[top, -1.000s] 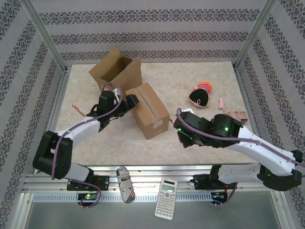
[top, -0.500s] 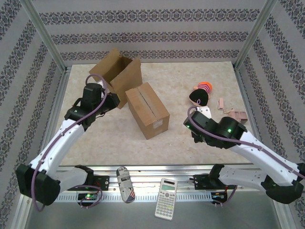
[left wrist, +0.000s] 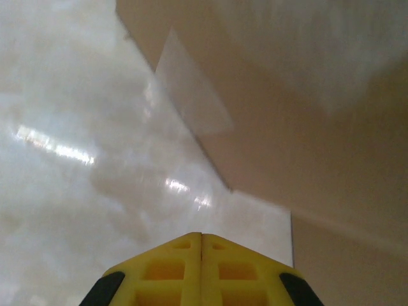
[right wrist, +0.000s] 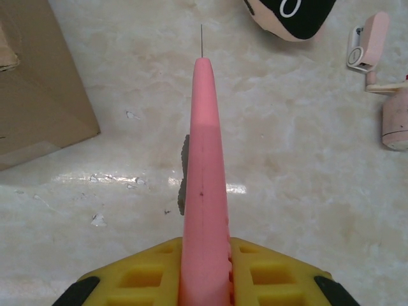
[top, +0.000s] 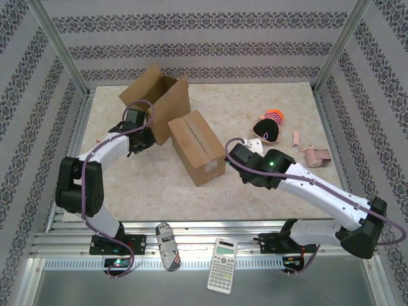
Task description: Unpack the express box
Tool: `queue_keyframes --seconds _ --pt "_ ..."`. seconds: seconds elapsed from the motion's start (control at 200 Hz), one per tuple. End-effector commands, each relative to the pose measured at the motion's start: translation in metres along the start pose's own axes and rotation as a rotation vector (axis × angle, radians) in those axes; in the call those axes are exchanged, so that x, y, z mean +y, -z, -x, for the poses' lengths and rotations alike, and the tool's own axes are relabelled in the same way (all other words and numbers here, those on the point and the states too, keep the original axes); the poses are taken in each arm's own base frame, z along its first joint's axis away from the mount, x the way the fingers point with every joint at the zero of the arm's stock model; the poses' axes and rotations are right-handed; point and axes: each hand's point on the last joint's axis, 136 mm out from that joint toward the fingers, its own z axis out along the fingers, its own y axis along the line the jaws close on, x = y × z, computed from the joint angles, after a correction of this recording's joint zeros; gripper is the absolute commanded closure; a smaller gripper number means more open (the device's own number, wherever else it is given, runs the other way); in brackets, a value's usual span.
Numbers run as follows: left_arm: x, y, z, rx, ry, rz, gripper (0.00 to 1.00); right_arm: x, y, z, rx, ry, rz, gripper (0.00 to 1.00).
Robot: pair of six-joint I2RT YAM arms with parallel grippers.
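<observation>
Two small things lie on the rail at the bottom of the overhead view: a calculator [top: 223, 274] and a patterned oblong object [top: 167, 247]. Further up, the right gripper [right wrist: 204, 252] has its yellow fingers [right wrist: 271, 271] clamped on a pink tool [right wrist: 204, 159] with a thin needle tip, over bare table [right wrist: 306, 191]. Its wrist view makes the grip plain. The overhead view places that arm just right of the sealed express box [top: 197, 148] at centre frame. The left gripper [left wrist: 201, 248] has its fingers pressed together on nothing, close to brown cardboard bearing a tape patch [left wrist: 191, 95]. Overhead, it sits beside the open box [top: 156, 99] at upper left. A plush toy [top: 268, 126] lies to the right.
</observation>
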Motion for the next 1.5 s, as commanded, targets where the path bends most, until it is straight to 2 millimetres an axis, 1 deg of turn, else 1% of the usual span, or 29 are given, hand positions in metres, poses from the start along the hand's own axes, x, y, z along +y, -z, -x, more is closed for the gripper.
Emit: queue_keyframes --seconds 0.0,0.19,0.32,0.38,0.485,0.545,0.635,0.749,0.819,0.894,1.024,1.104,1.184,1.249,1.324,1.379,1.494 --pt "-0.008 -0.008 0.037 -0.088 -0.020 -0.031 1.00 0.012 -0.011 0.005 -0.002 -0.010 0.010 1.00" --pt "-0.006 -0.032 0.063 -0.092 -0.026 -0.009 1.00 0.035 -0.026 0.009 0.030 -0.001 0.032 1.00" --pt "-0.010 -0.043 0.078 -0.092 -0.033 -0.015 1.00 0.049 -0.037 0.010 0.057 0.006 0.039 1.00" --pt "-0.013 -0.045 0.080 -0.085 -0.036 -0.024 1.00 0.054 -0.041 0.010 0.063 0.005 0.042 1.00" --pt "-0.018 -0.042 0.075 -0.075 -0.024 -0.058 1.00 0.060 -0.045 0.014 0.061 0.002 0.049 1.00" --pt "-0.018 -0.036 0.070 -0.080 -0.012 -0.079 1.00 0.064 -0.046 0.018 0.053 0.000 0.055 1.00" --pt "-0.015 -0.026 0.058 -0.075 0.006 -0.101 1.00 0.071 -0.049 0.025 0.043 0.005 0.062 1.00" --pt "-0.012 -0.006 0.041 -0.062 0.018 -0.133 1.00 0.078 -0.052 0.034 0.028 0.024 0.069 1.00" --pt "-0.015 0.008 0.032 -0.052 0.011 -0.166 1.00 0.080 -0.054 0.039 0.020 0.037 0.065 1.00" --pt "-0.022 0.025 0.023 -0.035 -0.008 -0.207 0.94 0.078 -0.057 0.046 0.009 0.044 0.054 1.00" --pt "-0.047 0.056 0.017 -0.037 -0.070 -0.286 0.80 0.074 -0.064 0.059 -0.008 0.035 0.056 1.00" --pt "-0.066 0.075 0.016 -0.045 -0.109 -0.338 0.68 0.075 -0.068 0.069 -0.020 0.036 0.067 1.00" --pt "-0.081 0.089 0.017 -0.059 -0.127 -0.390 0.56 0.075 -0.074 0.076 -0.025 0.040 0.074 1.00" --pt "-0.094 0.099 0.020 -0.076 -0.143 -0.431 0.51 0.074 -0.076 0.080 -0.020 0.042 0.070 1.00" --pt "-0.109 0.105 0.021 -0.078 -0.162 -0.480 0.46 0.074 -0.077 0.082 -0.021 0.040 0.071 1.00" --pt "-0.118 0.105 0.021 -0.069 -0.177 -0.505 0.43 0.076 -0.077 0.082 -0.022 0.036 0.080 1.00" --pt "-0.130 0.091 0.022 -0.055 -0.216 -0.503 0.41 0.077 -0.077 0.083 -0.020 0.032 0.087 1.00"
